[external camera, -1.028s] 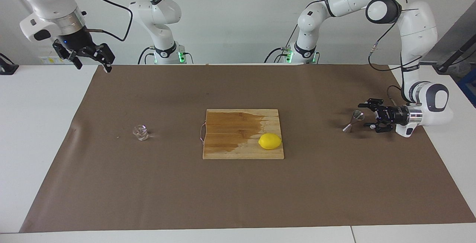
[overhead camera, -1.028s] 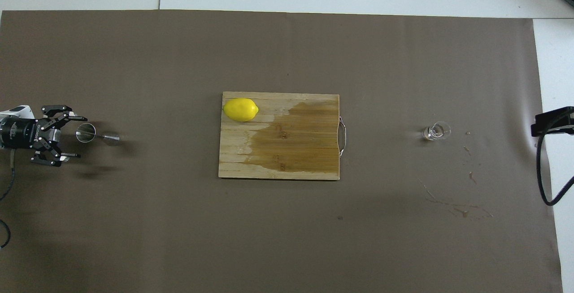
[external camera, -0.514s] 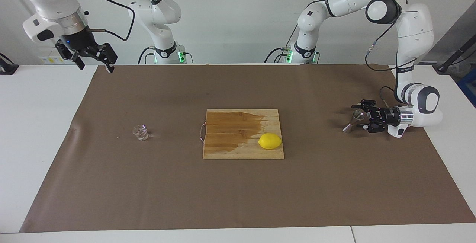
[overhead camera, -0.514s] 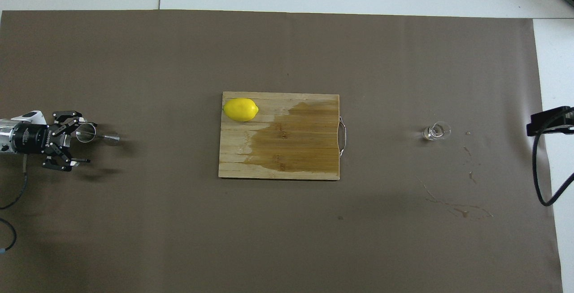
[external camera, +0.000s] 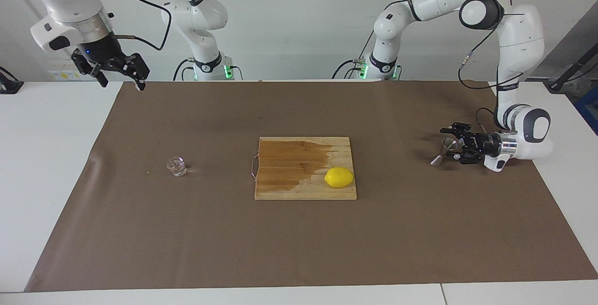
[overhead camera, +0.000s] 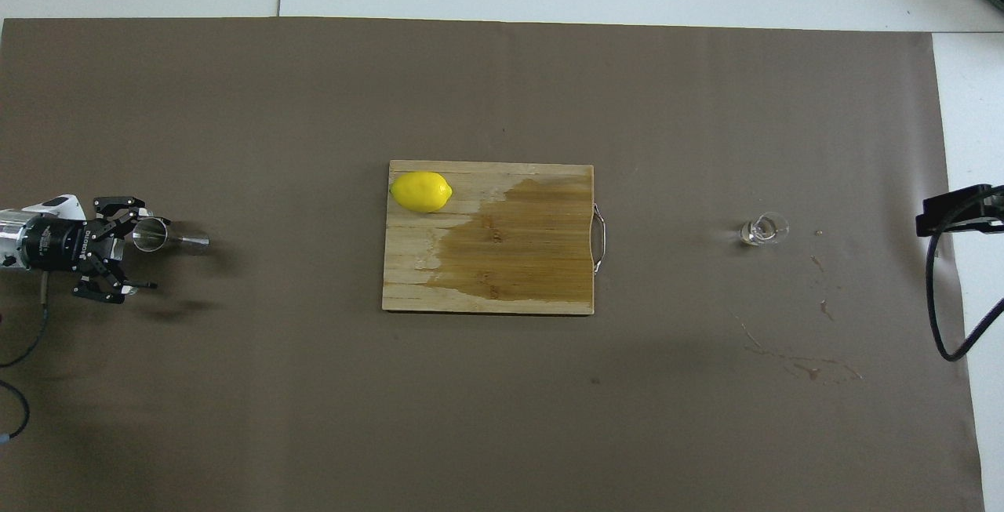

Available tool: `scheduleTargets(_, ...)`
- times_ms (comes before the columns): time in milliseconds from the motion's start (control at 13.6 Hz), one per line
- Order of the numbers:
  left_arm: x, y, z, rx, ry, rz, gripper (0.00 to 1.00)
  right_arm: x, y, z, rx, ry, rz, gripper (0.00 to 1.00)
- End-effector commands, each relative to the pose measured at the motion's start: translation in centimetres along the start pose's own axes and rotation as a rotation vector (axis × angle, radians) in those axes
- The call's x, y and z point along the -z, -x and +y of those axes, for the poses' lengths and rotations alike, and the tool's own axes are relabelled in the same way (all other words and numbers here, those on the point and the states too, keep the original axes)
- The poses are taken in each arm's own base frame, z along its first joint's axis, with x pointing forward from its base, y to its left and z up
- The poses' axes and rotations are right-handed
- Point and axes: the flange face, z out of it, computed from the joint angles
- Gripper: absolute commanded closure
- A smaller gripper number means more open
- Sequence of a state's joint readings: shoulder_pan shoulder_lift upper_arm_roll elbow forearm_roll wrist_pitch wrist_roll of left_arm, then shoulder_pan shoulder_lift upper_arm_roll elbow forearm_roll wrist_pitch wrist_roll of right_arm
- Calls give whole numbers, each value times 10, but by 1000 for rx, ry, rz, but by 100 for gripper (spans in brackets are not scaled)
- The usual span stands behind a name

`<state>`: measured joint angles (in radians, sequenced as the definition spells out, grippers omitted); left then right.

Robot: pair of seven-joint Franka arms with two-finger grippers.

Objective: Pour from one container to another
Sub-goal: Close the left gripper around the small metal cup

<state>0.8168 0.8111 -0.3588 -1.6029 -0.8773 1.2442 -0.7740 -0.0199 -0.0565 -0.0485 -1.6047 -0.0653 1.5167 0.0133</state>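
The tiny clear glass cup [external camera: 176, 166] [overhead camera: 762, 230] stands on the brown mat toward the right arm's end. The steel hourglass jigger [external camera: 443, 153] [overhead camera: 171, 238] stands toward the left arm's end. My left gripper [external camera: 450, 145] [overhead camera: 148, 253] lies level and low over the mat, open. Its fingers reach around the jigger's upper cone, which sits close to one finger. My right gripper [external camera: 120, 81] hangs open, high over the middle of the mat's edge at the right arm's end, well away from the cup.
A wooden cutting board [external camera: 280, 193] [overhead camera: 408, 277] with a dark wet patch lies mid-table. A yellow lemon [external camera: 339, 177] [overhead camera: 421, 191] rests on its corner. Dried spill marks [overhead camera: 808, 367] streak the mat nearer the robots than the cup.
My left gripper has slid along the mat toward the jigger, and its open fingers now reach around the upper cone. The right gripper has shifted only slightly.
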Motion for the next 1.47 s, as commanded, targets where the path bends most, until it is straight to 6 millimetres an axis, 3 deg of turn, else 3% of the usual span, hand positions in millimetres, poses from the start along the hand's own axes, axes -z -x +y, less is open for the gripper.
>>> scheduleTargets(0, -3, 7, -8, -13, 9, -10, 0, 2, -2, 1, -13, -12, 8, 0)
scheduleTargets(1395, -3, 9, 2, -52, 57, -2, 0, -4, -3, 8, -20, -16, 16, 0)
